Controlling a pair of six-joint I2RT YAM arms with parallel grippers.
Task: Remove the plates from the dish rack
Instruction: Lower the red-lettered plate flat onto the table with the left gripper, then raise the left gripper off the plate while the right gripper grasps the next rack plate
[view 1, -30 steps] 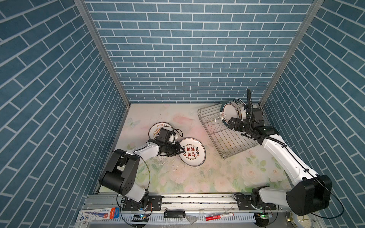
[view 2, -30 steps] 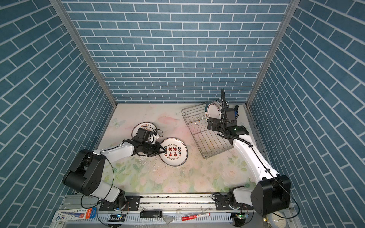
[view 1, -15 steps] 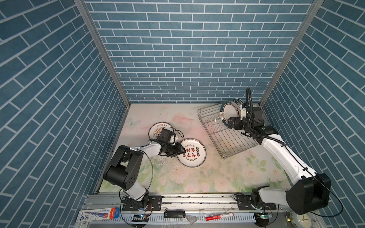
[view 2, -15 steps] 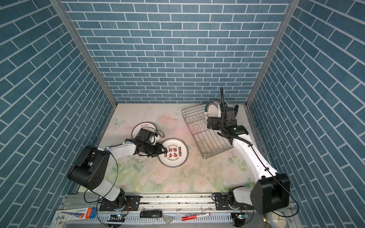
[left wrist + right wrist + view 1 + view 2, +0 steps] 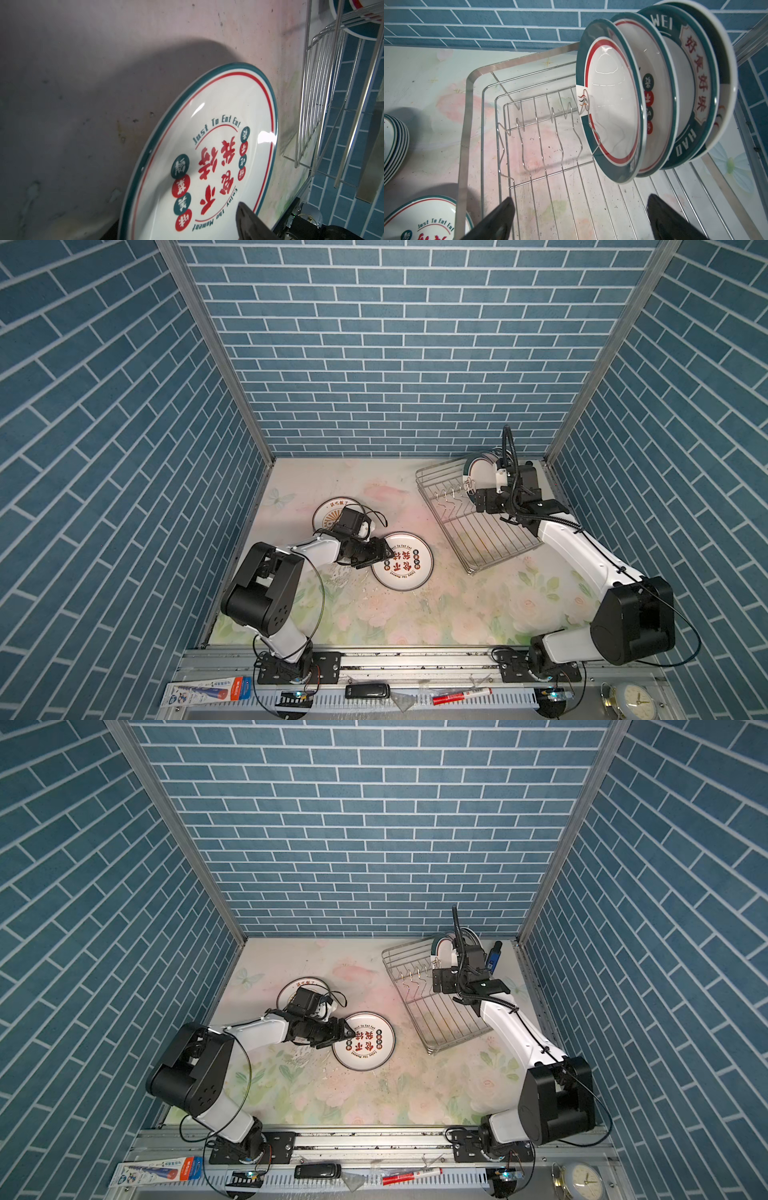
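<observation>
One plate (image 5: pixel 405 562) lies freed on the counter (image 5: pixel 415 614) mid-frame — left tool (image 5: pixel 386 552) just spread off its rim — right tool (image 5: pixel 580 197), wide and empty, faces the racked plates (image 5: pixel 612 108).

Floral table cover (image 5: pixel 415 614) is spreading beneath the fingers of the left gripper (image 5: pixel 381 556). Well apart from those fingers, along the metal front rail (image 5: pixel 415 662), a white-blue-orange box (image 5: pixel 208 691), a black device (image 5: pixel 368 690) and a red marker (image 5: pixel 461 696) are lying. An alarm clock (image 5: pixel 633 701) is sitting well apart from the fingers of the right gripper (image 5: pixel 477 499). Blue brick walls (image 5: pixel 395 344) are enclosing everything.
</observation>
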